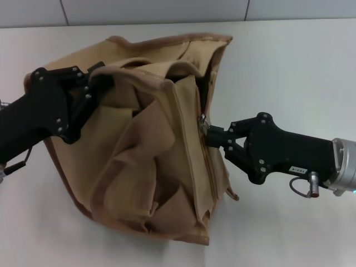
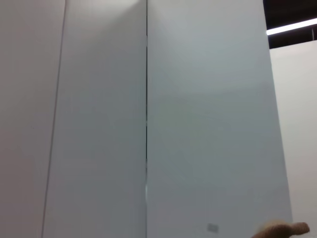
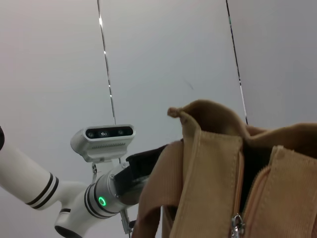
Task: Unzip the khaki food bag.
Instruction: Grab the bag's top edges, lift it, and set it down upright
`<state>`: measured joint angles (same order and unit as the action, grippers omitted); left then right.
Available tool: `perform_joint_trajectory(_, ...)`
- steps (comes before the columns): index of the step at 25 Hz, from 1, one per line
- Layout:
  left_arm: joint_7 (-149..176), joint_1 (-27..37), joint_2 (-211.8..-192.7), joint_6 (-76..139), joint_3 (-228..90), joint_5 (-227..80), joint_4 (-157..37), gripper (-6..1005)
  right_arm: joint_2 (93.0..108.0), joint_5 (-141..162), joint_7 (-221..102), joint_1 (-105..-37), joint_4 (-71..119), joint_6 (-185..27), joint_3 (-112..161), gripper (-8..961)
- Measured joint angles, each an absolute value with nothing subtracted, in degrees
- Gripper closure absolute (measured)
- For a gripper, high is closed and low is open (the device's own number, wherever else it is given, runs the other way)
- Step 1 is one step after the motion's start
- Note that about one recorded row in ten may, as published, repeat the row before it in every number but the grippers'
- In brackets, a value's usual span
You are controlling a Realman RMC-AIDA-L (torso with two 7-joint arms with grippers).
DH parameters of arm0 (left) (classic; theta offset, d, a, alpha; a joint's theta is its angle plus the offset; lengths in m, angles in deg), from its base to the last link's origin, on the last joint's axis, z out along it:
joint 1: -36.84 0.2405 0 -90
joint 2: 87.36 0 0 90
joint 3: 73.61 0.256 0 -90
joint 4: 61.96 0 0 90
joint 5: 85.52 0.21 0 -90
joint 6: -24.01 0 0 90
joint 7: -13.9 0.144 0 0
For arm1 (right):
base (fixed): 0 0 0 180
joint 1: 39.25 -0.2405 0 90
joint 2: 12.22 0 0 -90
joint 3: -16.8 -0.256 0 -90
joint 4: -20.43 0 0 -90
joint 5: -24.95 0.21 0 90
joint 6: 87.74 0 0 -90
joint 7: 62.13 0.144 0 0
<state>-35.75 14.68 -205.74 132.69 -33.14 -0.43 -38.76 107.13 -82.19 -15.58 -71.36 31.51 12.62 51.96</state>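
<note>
1. Khaki food bag (image 1: 150, 150): lies tipped on a white table (image 1: 289, 67), zipper partly open.
2. Right gripper (image 1: 210, 135): at the bag's right, jaws pinched on the silver zipper pull (image 1: 203, 120).
3. Left gripper (image 1: 97, 83): clamps the bag's upper-left rim.
4. Behind the bag: grey panelled wall (image 1: 167, 10).

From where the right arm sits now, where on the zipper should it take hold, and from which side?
Grip the silver zipper pull, which stands out from the bag along the zipper line. Come from the robot's right, where the right gripper already sits at the pull. The left gripper holds the bag's far edge, bracing it.
</note>
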Motion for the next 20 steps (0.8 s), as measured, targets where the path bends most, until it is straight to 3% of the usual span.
perform_joint_trajectory(20,-36.0,15.8,-205.83,133.1,-37.0,-2.4,-39.8,936,107.04,-82.2,-15.7,-69.5,32.0,12.7,51.9,951)
